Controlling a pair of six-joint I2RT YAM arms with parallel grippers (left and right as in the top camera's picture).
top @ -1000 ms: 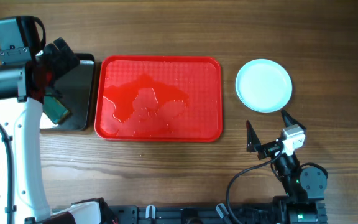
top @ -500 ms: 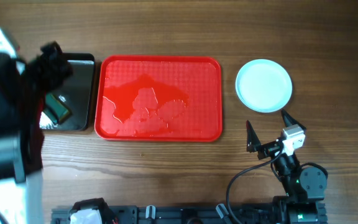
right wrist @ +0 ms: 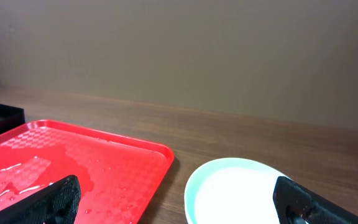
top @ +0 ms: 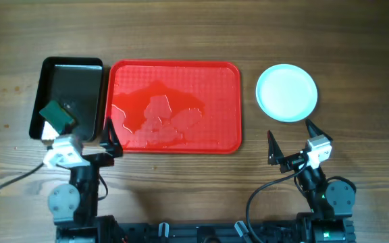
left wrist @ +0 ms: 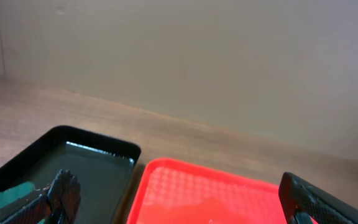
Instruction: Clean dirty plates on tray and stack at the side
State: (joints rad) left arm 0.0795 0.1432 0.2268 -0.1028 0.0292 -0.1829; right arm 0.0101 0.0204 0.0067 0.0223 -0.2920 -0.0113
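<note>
Plates (top: 287,92) are stacked upper right, off the wet, bare tray (top: 174,63); task is judged done; left hand (top: 80,135) is still moving and right hand (top: 290,131) is parked at bottom, both released, empty.

Bare wood of the table (top: 181,196) runs along the near edge between the left gripper (top: 78,137) and the right gripper (top: 292,138), both low with jaws spread wide. The red tray (top: 231,74), its floor wet, sits mid-table inside a raised rim. Only a thin gap separates it from the black tray (top: 73,75) on its left, where a green sponge (top: 57,113) fills the near corner. A wider strip of wood lies between the red tray and the plates (top: 287,92), which stand just beyond the right gripper's fingertips.
</note>
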